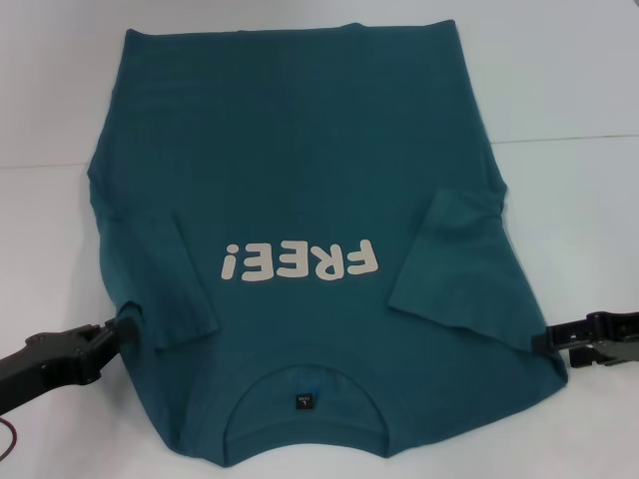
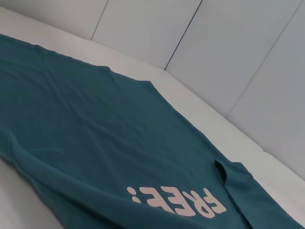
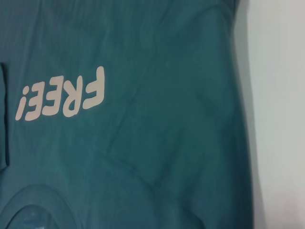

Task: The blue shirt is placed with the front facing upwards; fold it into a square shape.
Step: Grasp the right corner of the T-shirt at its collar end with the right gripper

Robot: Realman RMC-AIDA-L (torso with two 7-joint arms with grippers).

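A large dark teal-blue short-sleeved cotton T-shirt (image 1: pixel 300 180) lies spread front-up across the centre of the white desk (image 1: pixel 579 90), its round neck at the bottom of the head view and its hem toward the top. White "FREE!" lettering (image 1: pixel 300 262) runs across the chest, reading upside down from the head camera, and a small dark label (image 1: pixel 305 401) sits inside the collar. Both short sleeves are folded inward over the body, one at the lower left (image 1: pixel 165 284), the other at the right (image 1: pixel 459 264).

The black left gripper (image 1: pixel 122 332) sits at the lower left of the frame, its tip meeting the shirt's edge beside the folded sleeve; its fingers are closed on the cloth. The black right gripper (image 1: pixel 547 339) reaches in from the lower right edge, its tip at the shirt's shoulder edge, finger state unclear.

The cloth looks soft and matte, with shallow creases across the chest. Pale panelled walls (image 2: pixel 214 43) rise behind the desk in the left wrist view.
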